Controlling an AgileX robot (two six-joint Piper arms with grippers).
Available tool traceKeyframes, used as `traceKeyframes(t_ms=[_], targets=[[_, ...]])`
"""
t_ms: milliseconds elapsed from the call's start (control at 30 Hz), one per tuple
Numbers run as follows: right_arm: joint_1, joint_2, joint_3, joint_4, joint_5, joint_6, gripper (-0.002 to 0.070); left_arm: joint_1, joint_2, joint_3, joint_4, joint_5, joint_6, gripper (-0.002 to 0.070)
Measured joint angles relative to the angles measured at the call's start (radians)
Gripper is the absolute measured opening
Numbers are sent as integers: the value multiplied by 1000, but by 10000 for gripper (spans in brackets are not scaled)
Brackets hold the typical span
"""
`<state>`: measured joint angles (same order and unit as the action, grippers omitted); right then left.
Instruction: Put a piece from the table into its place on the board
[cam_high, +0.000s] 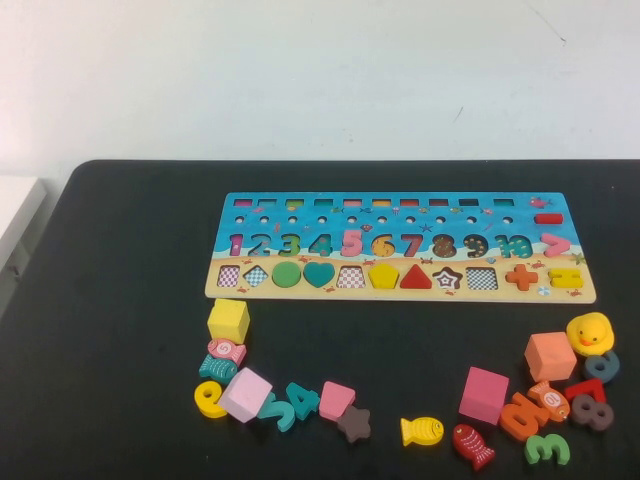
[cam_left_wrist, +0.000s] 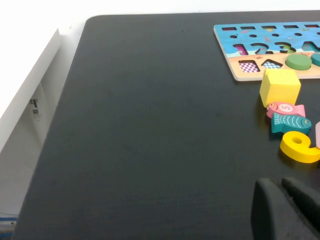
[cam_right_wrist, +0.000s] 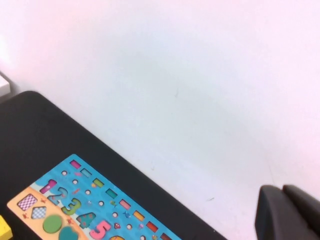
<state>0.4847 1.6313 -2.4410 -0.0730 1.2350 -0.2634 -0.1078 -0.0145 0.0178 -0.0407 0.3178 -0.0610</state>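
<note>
The puzzle board (cam_high: 400, 215) lies flat at the table's middle, with several checkered shape slots (cam_high: 350, 277) bare. Loose pieces lie in front of it: a yellow cube (cam_high: 228, 320), pink trapezoid (cam_high: 336, 399), brown star (cam_high: 354, 424), yellow fish (cam_high: 421, 431), pink cube (cam_high: 484, 394) and orange cube (cam_high: 550, 356). Neither arm shows in the high view. My left gripper (cam_left_wrist: 280, 184) is shut and empty, held back at the table's front, short of the yellow cube (cam_left_wrist: 279, 86) and a yellow number (cam_left_wrist: 299, 146). My right gripper (cam_right_wrist: 281, 189) is shut and empty, raised, facing the wall beyond the board (cam_right_wrist: 80, 192).
A yellow duck (cam_high: 590, 332), a red fish (cam_high: 472, 445), a green 3 (cam_high: 547, 448) and other numbers crowd the front right. Two fish (cam_high: 220, 358) and teal numbers (cam_high: 295, 402) sit front left. A white ledge (cam_high: 15, 215) borders the black table's left edge.
</note>
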Motion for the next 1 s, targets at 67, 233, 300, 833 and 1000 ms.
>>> traceKeyframes(t_ms=[67,233,300,833,1000], targets=[[0,6,0,1,0,0,19,0,0,0,0,0,0,-2],[0,51,41,4,0,0,19,0,0,0,0,0,0,-2],[0,51,73,16,0,-2,18,0,0,0,0,0,0,-2],[0,-121,142,36,0,-2,19,0,0,0,0,0,2,-2],[0,-160,148,37,0,-2,19,0,0,0,0,0,2,-2]])
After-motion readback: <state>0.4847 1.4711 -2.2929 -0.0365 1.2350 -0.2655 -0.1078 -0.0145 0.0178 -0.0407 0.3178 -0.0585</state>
